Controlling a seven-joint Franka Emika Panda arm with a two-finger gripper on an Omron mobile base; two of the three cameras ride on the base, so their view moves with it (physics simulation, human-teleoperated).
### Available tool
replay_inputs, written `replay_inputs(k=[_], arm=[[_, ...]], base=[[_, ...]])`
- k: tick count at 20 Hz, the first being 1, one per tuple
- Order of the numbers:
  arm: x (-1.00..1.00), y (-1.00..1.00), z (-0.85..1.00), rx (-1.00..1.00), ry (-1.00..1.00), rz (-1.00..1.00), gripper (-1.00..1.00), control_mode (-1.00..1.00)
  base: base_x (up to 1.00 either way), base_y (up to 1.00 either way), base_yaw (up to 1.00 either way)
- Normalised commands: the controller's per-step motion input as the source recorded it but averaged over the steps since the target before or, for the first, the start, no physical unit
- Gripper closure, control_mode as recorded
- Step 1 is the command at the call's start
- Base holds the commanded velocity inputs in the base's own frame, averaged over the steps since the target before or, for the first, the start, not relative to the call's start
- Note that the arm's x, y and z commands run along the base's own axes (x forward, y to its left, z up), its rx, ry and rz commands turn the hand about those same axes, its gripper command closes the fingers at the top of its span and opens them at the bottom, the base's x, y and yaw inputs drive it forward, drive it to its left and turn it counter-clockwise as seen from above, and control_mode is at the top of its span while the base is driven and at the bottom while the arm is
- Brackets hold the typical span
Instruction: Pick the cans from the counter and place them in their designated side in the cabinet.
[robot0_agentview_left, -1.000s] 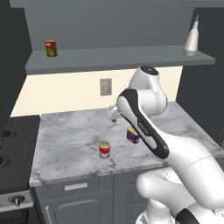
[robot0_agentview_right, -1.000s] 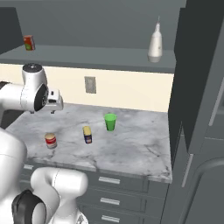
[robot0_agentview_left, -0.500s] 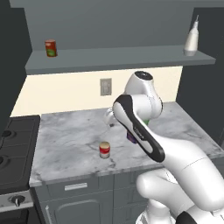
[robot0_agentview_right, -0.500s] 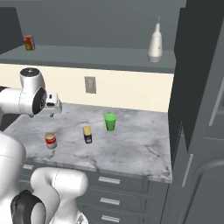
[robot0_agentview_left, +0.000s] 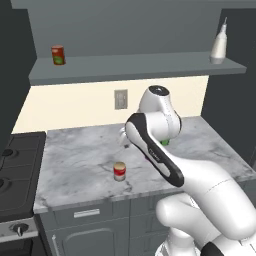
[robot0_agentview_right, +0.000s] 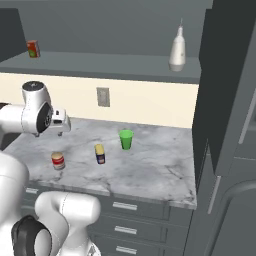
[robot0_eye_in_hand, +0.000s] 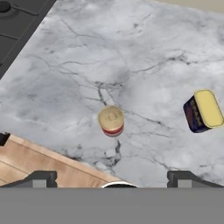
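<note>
The red can (robot0_eye_in_hand: 111, 121) stands upright on the counter (robot0_eye_in_hand: 144, 52) at the centre of the hand view, its tan lid facing the camera. In the left base view it sits just below the frame's middle, near the counter's front edge, and in the right base view at the left, low on the marble. The blue can (robot0_eye_in_hand: 201, 111), with its yellow top, stands at the right of the hand view, well apart from the red one; in the right base view it is just right of the red can, with a green cup (robot0_agentview_right: 126, 139) further right and a little higher.

The gripper (robot0_eye_in_hand: 112, 177) hangs over the counter's front edge, above the red can and touching nothing. Its jaws are spread wide and empty, their tips at the bottom of the hand view.

In the left base view the cabinet (robot0_agentview_left: 130, 67) runs across the top. On its shelf a labelled can (robot0_agentview_left: 58, 55) stands at upper left and a white bottle (robot0_agentview_left: 218, 46) at upper right. A stove (robot0_agentview_left: 17, 170) fills the left edge.
</note>
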Motion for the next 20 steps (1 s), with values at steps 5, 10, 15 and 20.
replay_inputs(k=[5,10,15,20], arm=[[0.13,0.07,-0.09,0.0,0.0,0.0,-1.0,-1.0],[0.14,0.06,-0.08,0.0,0.0,0.0,-1.0,-1.0],[0.11,0.04,-0.13,0.0,0.0,0.0,-1.0,-1.0],[0.1,0.06,-0.15,0.0,0.02,0.0,-1.0,-1.0]], base=[[0.0,0.0,0.0],[0.0,0.0,0.0],[0.0,0.0,0.0],[0.0,0.0,0.0]])
